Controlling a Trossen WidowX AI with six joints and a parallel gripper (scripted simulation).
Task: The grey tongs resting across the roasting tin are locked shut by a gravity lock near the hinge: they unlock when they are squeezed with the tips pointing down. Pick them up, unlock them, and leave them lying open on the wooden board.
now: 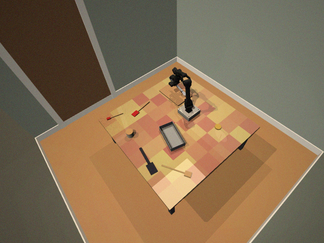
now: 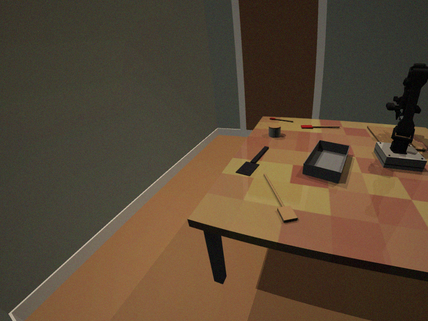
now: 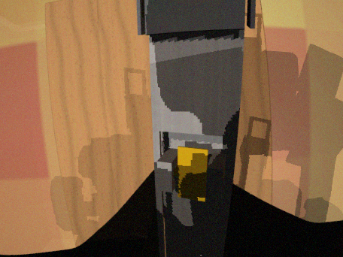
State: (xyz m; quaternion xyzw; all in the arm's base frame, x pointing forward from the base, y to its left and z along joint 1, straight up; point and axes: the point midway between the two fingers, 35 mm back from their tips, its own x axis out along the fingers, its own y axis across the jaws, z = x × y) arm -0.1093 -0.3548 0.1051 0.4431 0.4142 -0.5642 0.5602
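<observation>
My gripper (image 1: pixel 177 84) is shut on the grey tongs (image 1: pixel 180 89) (image 3: pixel 195 83), above the wooden board (image 1: pixel 169 93) (image 3: pixel 86 94). In the top view the tongs slope down from the fingers toward the arm's base. In the wrist view they run down the middle, with a yellow part (image 3: pixel 192 159) showing near the grip. The tongs' arms look close together, but I cannot tell whether they are locked. In the exterior view the arm hides most of the tongs. The roasting tin (image 1: pixel 178 147) (image 2: pixel 321 171) stands in front of the arm, with nothing across it.
A black spatula (image 1: pixel 151 168) (image 2: pixel 247 168), a wooden turner (image 1: pixel 188 174) (image 2: pixel 286 213) and a round tin (image 1: pixel 129 132) (image 2: pixel 274 131) lie or stand around the roasting tin. Two red-headed tools (image 1: pixel 135 113) (image 1: pixel 108 118) lie at the far left. A yellow disc (image 1: pixel 217 126) is right of the base.
</observation>
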